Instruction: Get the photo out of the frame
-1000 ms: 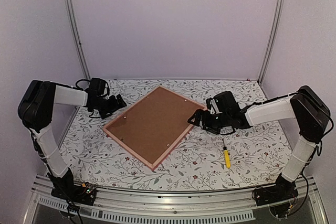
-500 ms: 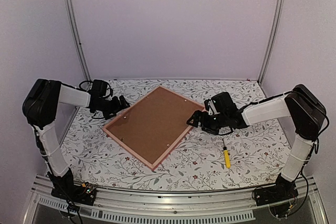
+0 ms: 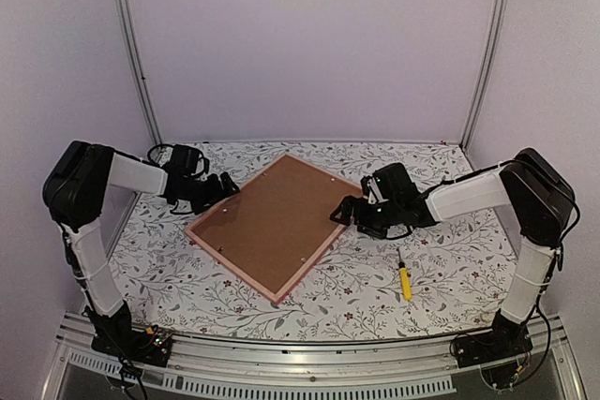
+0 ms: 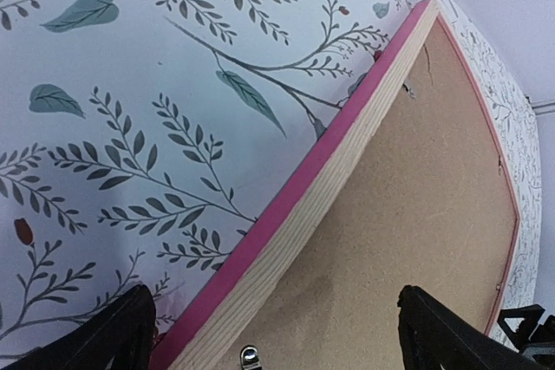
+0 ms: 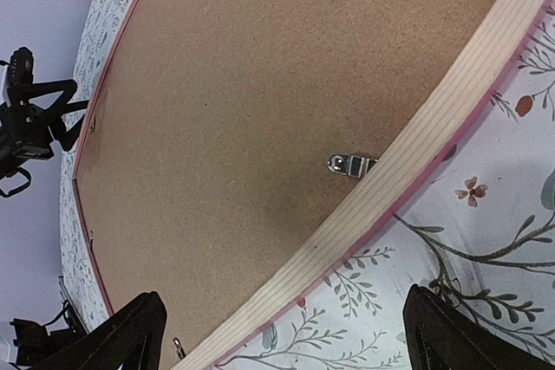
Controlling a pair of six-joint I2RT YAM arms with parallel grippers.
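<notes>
The frame (image 3: 272,224) lies face down on the table, its pink border and pale wood back up, the brown backing board (image 3: 267,217) in it. The photo is hidden beneath the board. My left gripper (image 3: 228,185) is open, its jaws straddling the frame's left edge (image 4: 286,214). My right gripper (image 3: 342,214) is open, straddling the frame's right edge (image 5: 390,179). A small metal clip (image 5: 351,164) sits on the board against that edge, and another clip (image 4: 251,357) shows between the left fingers.
A yellow-handled tool (image 3: 404,281) lies on the floral tablecloth (image 3: 375,288) to the right of the frame, near the right arm. Purple walls and metal posts close the back and sides.
Both grippers have moved in towards the frame: the left one to the right onto its left edge, the right one to the left onto its right edge. The frame has not moved.
</notes>
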